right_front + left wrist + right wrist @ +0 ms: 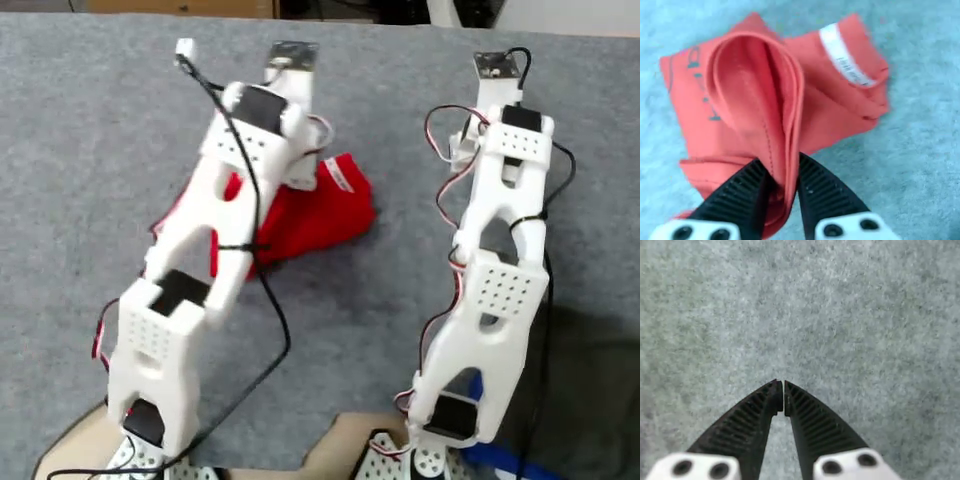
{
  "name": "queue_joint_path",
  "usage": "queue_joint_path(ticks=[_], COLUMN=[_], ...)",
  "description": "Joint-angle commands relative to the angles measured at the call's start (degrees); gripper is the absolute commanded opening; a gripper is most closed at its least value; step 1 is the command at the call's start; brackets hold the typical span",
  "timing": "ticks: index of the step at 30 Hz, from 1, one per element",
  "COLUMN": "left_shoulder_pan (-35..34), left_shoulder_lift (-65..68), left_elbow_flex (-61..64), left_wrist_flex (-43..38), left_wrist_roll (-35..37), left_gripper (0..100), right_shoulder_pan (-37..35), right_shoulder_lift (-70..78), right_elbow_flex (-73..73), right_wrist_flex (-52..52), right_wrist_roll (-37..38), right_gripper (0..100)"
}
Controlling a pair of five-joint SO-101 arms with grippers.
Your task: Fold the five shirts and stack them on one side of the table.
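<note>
A red shirt lies crumpled on the grey felt, partly under the left arm. In the left wrist view the red shirt shows a white label and a raised fold that runs between the black fingers; my left gripper is shut on that fold. In the high view the left gripper is at the far end of the left arm, above the shirt's back edge. My right gripper hangs over bare felt with its fingertips together, holding nothing. In the high view the right gripper is at the back right.
Grey felt covers the table. Cables run along both arms. A tan table edge shows at the front by the arm bases. A blue object lies by the right arm's base.
</note>
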Motion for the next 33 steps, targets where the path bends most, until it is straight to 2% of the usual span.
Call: queue_joint_path(ticks=[1,5,9,16,18,21,23,28,33], left_shoulder_pan=[3.43,5.19,5.89,5.89,5.89,5.89,5.63,2.90,-6.51], left_shoulder_lift=[1.54,6.46,12.35,19.56,20.44,20.88,20.79,20.62,21.32], left_elbow_flex=[-3.16,-8.00,-15.47,-26.73,-27.43,-27.96,-27.96,-30.68,-38.51], left_wrist_flex=[-2.99,-4.57,-5.01,-4.48,-4.57,-2.81,-1.76,-0.97,3.87], left_wrist_roll=[0.53,0.79,7.30,12.66,13.63,13.98,13.98,10.37,8.18], left_gripper=[2,2,2,2,8,23,29,24,4], right_shoulder_pan=[1.01,0.57,0.48,0.48,0.48,0.22,0.22,0.22,0.22], right_shoulder_lift=[-0.57,-0.48,-0.48,-0.48,-0.48,-0.48,-0.48,-0.48,-2.51], right_elbow_flex=[-0.92,-0.84,-0.84,-0.75,-0.75,-0.75,-0.66,-0.66,-1.27], right_wrist_flex=[-1.32,-1.49,-1.49,-1.49,-1.49,-1.49,-1.49,-1.49,0.70], right_wrist_roll=[-0.62,-0.35,-0.26,-0.26,-0.18,-0.18,-0.18,-0.18,2.20], right_gripper=[1.5,1.6,1.6,1.6,1.6,1.6,1.6,1.6,1.5])
